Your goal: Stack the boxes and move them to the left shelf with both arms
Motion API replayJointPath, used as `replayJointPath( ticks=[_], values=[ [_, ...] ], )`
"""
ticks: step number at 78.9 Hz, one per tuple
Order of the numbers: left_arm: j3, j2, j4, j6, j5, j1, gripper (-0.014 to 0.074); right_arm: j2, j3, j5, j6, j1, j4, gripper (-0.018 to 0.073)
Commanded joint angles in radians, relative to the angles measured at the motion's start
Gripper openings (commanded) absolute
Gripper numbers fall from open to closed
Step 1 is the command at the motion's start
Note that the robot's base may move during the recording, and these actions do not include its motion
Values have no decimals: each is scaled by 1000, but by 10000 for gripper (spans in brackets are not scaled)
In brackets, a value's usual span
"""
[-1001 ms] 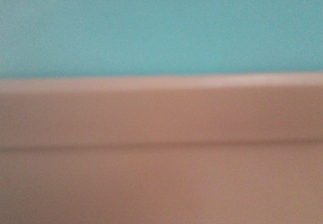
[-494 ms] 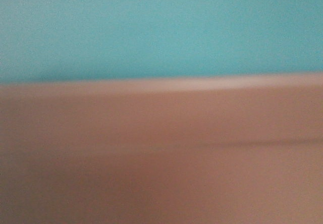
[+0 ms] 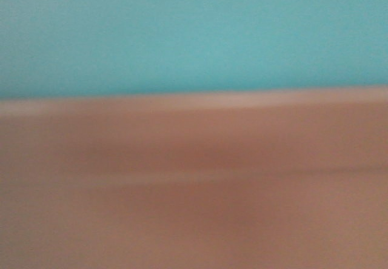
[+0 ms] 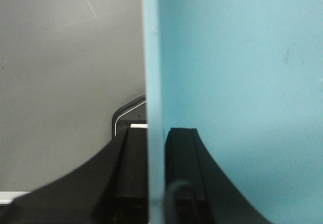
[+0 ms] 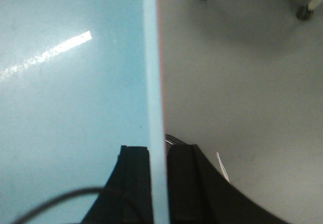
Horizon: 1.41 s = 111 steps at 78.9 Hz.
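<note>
Blue bin (image 3: 194,33) sitting nested in pink bin (image 3: 194,190), both filling front view, blurred: stacking looking done. Left gripper (image 4: 155,135) clamping blue bin wall, one finger inside, one outside. Right gripper (image 5: 159,151) pinching opposite wall likewise, thin pink edge showing just outside blue rim. Grey floor (image 4: 65,82) lying beyond, so bins probably hanging lifted. Shelf showing nowhere; carrying and placing remaining.

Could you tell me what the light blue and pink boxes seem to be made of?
The light blue box looks like smooth, semi-glossy plastic: a light streak reflects off its wall. The pink box is probably similar plastic, though the front view is too blurred to confirm.
</note>
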Motion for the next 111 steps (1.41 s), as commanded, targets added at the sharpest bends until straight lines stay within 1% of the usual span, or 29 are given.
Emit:
replayJointPath(
  ticks=[1, 35, 50, 111],
  values=[
    [-53, -22, -185, -5, 35, -35, -7, -26, -57, 46, 12, 27, 72, 70],
    [-53, -22, -193, -5, 35, -35, -7, -26, -57, 47, 12, 27, 72, 70],
    [-53, -22, -209, -5, 35, -35, -7, -26, -57, 47, 12, 27, 72, 70],
    [-53, -22, -209, -5, 35, -35, -7, -26, -57, 43, 12, 27, 72, 70]
  ],
)
